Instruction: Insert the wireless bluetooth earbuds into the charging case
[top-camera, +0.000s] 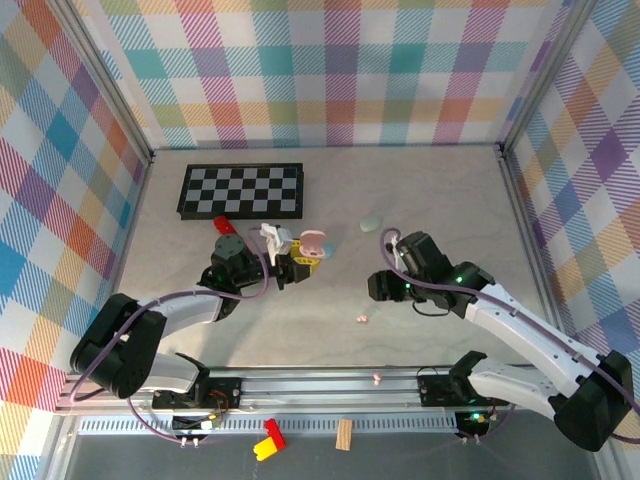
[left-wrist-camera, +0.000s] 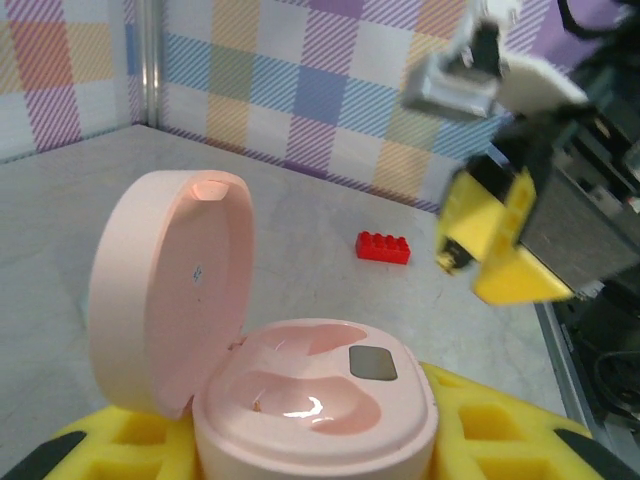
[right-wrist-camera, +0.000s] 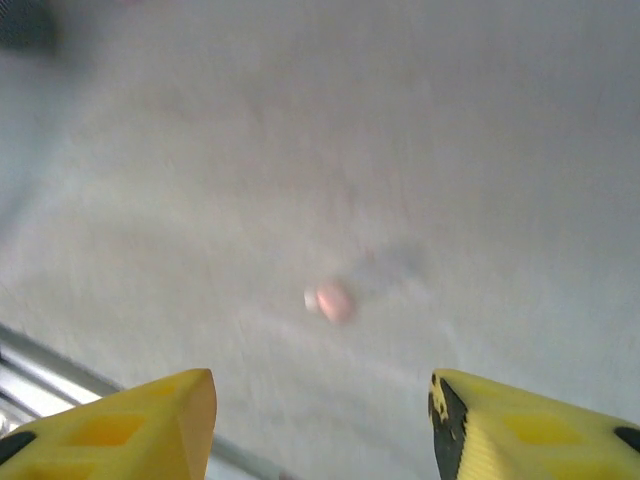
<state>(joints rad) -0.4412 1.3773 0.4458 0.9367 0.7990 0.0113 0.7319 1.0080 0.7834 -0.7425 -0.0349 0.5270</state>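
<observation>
Wireless bluetooth earbuds (top-camera: 363, 319): from above, a pink one lies on the counter (top-camera: 440, 190) just near-side of the right gripper (top-camera: 378, 287), well apart from the open pink charging case (top-camera: 313, 242) clamped in the left gripper (top-camera: 300, 262). The left wrist view has the case's wells apparently vacant, lid upright. In the right wrist view the earbud sits centred ahead of spread fingers (right-wrist-camera: 130, 420); blur hides its long axis

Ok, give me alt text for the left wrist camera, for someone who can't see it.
An open pink charging case sits between the left pincer's yellow fingers, lid raised, and its wells look empty. Behind it a small red brick lies on the grey table, with plaid walls beyond.
</observation>
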